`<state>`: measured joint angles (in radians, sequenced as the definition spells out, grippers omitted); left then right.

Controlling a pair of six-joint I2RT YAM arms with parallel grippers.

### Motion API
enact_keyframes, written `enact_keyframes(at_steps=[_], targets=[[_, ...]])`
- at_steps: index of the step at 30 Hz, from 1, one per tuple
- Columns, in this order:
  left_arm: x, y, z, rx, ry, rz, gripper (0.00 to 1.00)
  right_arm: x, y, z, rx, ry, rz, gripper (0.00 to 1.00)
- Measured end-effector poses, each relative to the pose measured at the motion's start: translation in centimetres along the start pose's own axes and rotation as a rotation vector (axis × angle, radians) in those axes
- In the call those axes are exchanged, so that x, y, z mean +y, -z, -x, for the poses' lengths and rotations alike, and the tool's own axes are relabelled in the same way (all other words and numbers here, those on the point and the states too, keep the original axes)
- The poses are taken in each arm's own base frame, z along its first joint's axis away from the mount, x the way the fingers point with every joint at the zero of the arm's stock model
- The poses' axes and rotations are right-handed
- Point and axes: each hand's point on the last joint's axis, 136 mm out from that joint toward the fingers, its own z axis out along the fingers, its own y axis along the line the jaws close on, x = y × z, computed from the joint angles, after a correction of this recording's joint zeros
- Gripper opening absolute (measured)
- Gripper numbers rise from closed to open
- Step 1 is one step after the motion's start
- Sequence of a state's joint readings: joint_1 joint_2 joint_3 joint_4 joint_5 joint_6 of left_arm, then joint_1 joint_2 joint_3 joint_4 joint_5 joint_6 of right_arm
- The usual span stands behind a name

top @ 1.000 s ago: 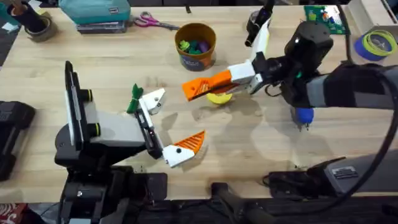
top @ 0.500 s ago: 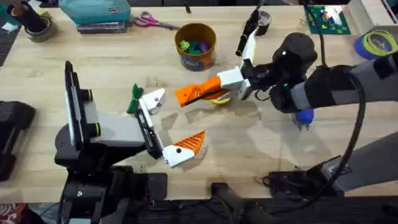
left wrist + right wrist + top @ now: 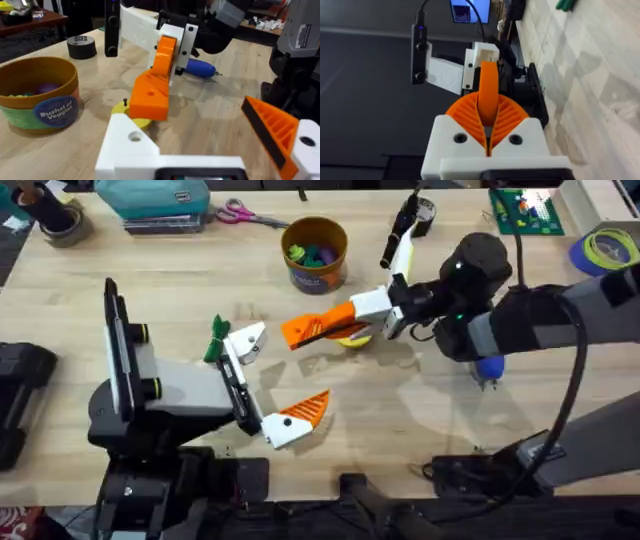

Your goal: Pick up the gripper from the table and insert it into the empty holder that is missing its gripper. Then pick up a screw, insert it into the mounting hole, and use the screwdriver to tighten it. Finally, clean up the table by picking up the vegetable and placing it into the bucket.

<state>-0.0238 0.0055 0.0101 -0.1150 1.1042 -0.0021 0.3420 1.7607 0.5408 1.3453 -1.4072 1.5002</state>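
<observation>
Pale wooden tabletop [image 3: 180, 300]: right gripper [image 3: 300, 330] has its jaws clenched on the gripper [image 3: 152, 85], long axis pointing left toward the holder [image 3: 245, 340]; left gripper [image 3: 275, 385] released, just left.

The desk [image 3: 150, 280] is showing light tan wood with thin lines. The right claw [image 3: 300, 332] is showing white blocks and bright orange ridged pads. The left claw [image 3: 275, 385] has one orange pad on white. The bucket [image 3: 314, 252] is showing yellow-orange with a blue label. The vegetable [image 3: 216, 338] is looking green. The screwdriver [image 3: 200, 68] is looking blue.
</observation>
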Motion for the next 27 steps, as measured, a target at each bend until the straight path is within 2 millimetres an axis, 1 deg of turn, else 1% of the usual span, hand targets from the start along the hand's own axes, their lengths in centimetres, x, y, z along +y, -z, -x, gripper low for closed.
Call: enact_keyframes(at_steps=[3,9,18,24,27], targets=[[0.0,0.0,0.0,0.0,0.0,0.0,0.985,0.3,0.0,0.1,-0.02,0.043,0.005,0.01],[0.0,0.0,0.0,0.0,-0.001,0.0,0.985,-0.7,0.2,-0.9,-0.053,0.016,0.0,0.009],[0.0,0.0,0.0,0.0,0.0,0.0,0.985,-0.3,-0.6,-1.6,-0.03,0.041,0.011,0.009],[0.0,0.0,0.0,0.0,0.0,0.0,0.985,-0.2,-0.7,-1.6,-0.035,0.049,0.013,0.009],[0.0,0.0,0.0,0.0,0.0,0.0,0.985,0.0,-1.1,-1.8,-0.028,0.062,0.017,0.009]])
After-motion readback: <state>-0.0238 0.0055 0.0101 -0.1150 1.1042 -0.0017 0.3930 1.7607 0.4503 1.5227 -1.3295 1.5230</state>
